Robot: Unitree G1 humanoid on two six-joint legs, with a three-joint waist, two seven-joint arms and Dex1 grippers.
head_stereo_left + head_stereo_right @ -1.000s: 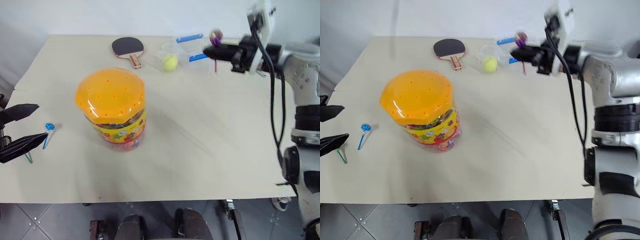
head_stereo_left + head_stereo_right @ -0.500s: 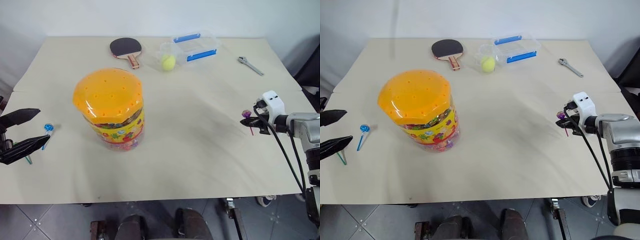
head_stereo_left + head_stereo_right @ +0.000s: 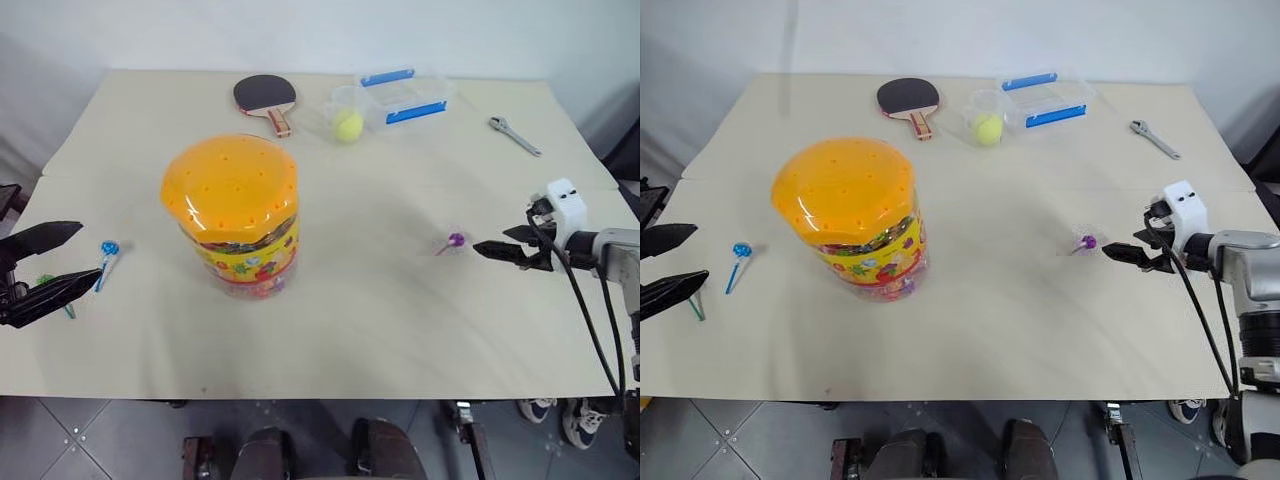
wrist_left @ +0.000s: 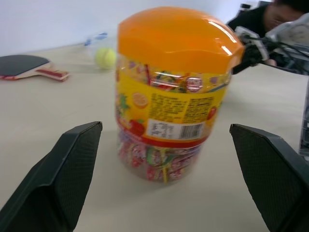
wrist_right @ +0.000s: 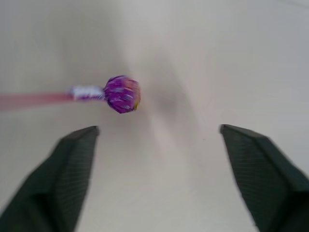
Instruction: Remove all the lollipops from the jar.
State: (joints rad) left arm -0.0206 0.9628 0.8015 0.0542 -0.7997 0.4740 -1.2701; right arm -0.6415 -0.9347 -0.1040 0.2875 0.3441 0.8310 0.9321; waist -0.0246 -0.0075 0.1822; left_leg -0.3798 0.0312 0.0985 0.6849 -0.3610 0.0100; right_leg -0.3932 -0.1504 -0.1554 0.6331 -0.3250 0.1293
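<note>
Right wrist view: purple-red foil-wrapped lollipop on a thin stick [image 5: 122, 94] lies on bare tabletop ahead of the right gripper [image 5: 157, 179]; black fingers spread wide, nothing between them.
Right gripper, head view: right gripper hangs low near the table's right edge, apart from the purple-red lollipop, tips pointing toward it.
Left gripper [image 3: 48, 270]: at the left edge, fingers spread, empty, aimed at the jar.
Other lollipops: blue-wrapped one [image 3: 108, 249] lies near the left edge just beyond the left fingertips; green-wrapped one [image 3: 46, 281] beside it, partly hidden by the lower finger.
Jar: large clear plastic tub with domed orange lid and yellow label [image 3: 236, 214] stands upright left of table centre, lid on; wrapped sweets visible through the wall.
Step in hand: judged the put-down of the third lollipop, all three now on the table.
Next move: likely pulling the right arm clear without nudging the stick; whether more lollipops remain inside I cannot tell.
Surroundings: red-black table-tennis paddle [image 3: 265, 98], yellow-green ball [image 3: 348, 125], clear box with blue clips [image 3: 400, 95], metal wrench [image 3: 515, 135] along the far edge.
Obstructions: none near either gripper.
</note>
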